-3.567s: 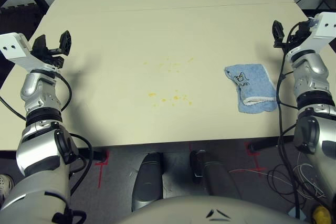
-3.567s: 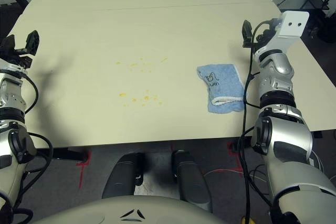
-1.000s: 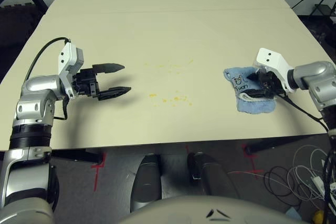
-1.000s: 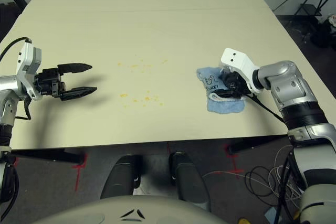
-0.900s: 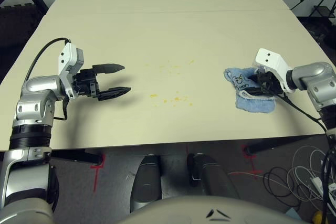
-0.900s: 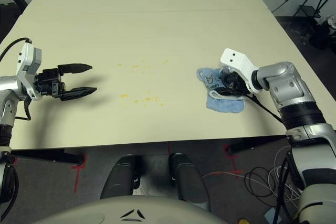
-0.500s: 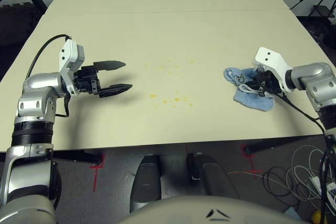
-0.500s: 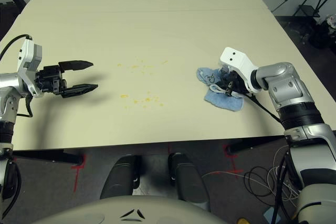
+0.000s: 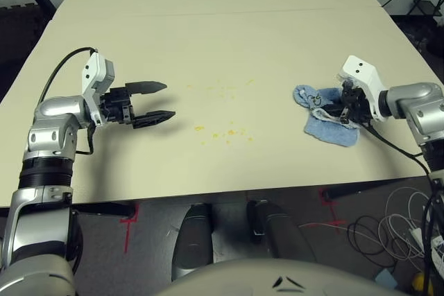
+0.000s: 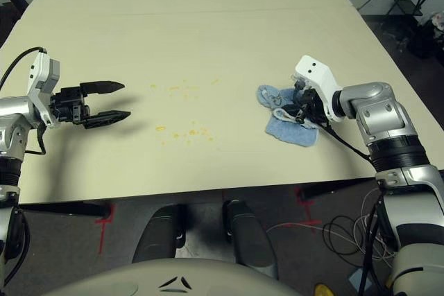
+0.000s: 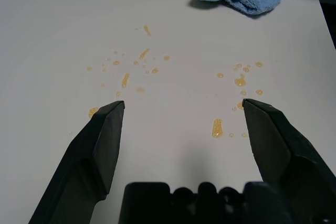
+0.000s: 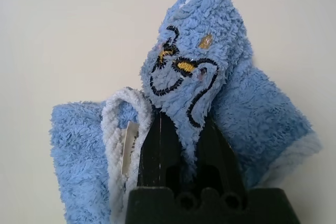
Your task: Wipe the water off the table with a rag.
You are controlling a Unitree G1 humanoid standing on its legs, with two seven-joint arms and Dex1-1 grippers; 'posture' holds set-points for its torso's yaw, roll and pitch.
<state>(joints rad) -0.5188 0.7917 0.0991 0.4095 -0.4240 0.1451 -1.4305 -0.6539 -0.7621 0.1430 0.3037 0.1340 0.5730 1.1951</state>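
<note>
**Rag's bunched up in the right fingers now, water still untouched**

So the right gripper (image 10: 300, 110) has its fingers clamped on the rag (image 9: 326, 117), pinching a fold of the blue terry right where the dark scribble is. Compared with a second ago the cloth looks way more scrunched: back then it lay fairly flat with the white hem toward the tabletop's near edge, now the pinched part is pulled up into a peak and the rest trails on the tabletop (image 9: 229, 39) toward the near edge. It's still over by the right edge, roughly the same spot, maybe a touch farther from the near edge.

The left gripper (image 9: 166, 100) has barely budged, hovering over the left part of the tabletop with its fingers spread wide, holding nothing, pointing toward the middle.

The water (image 9: 223, 133), a scatter of tiny yellowish drops, sits in the middle between the two grippers, same pattern as before, well apart from the rag.
</note>
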